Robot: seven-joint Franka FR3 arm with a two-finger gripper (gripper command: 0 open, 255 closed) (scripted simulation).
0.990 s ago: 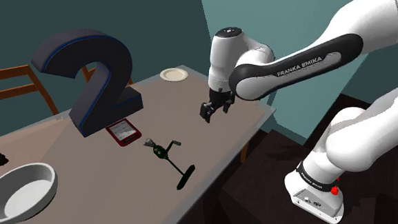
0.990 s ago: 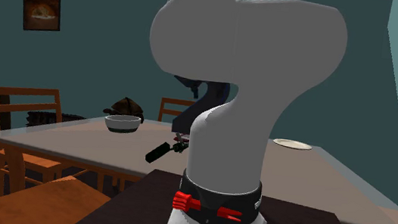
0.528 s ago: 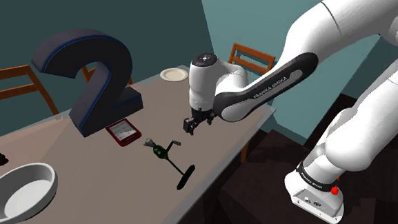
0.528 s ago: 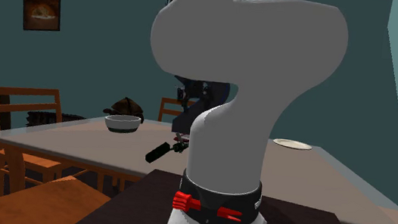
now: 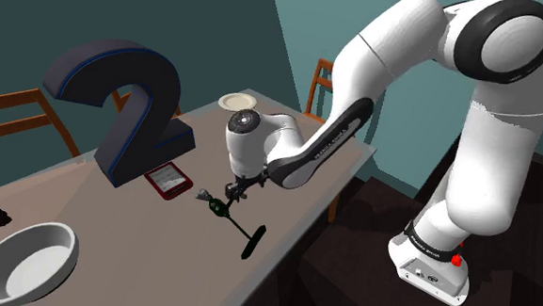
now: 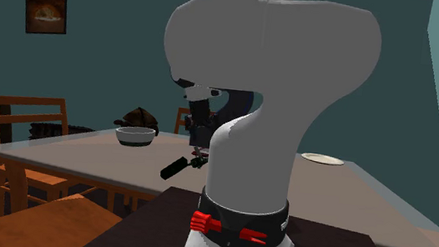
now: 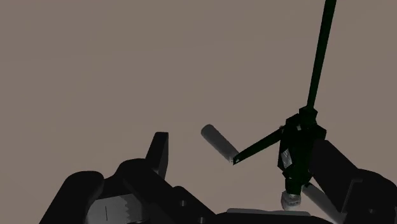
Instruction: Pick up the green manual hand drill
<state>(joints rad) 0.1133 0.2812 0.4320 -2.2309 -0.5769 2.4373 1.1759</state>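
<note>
Lying diagonally, hand drill [image 5: 222,209], black handle toward table [image 5: 134,237] edge

We see a dim room from the shoulder view, where the white arm [image 5: 487,138] catches the strongest light and the tabletop [image 5: 152,255] looks muted. In the second exterior view the arm reads grey, in shade. At the wrist, the black hand [image 7: 240,141] shows little detail against flat, evenly lit tabletop.

Shoulder view high beside the stand [image 6: 143,232], second exterior low behind it, wrist close over the shared table [image 5: 134,245].
</note>
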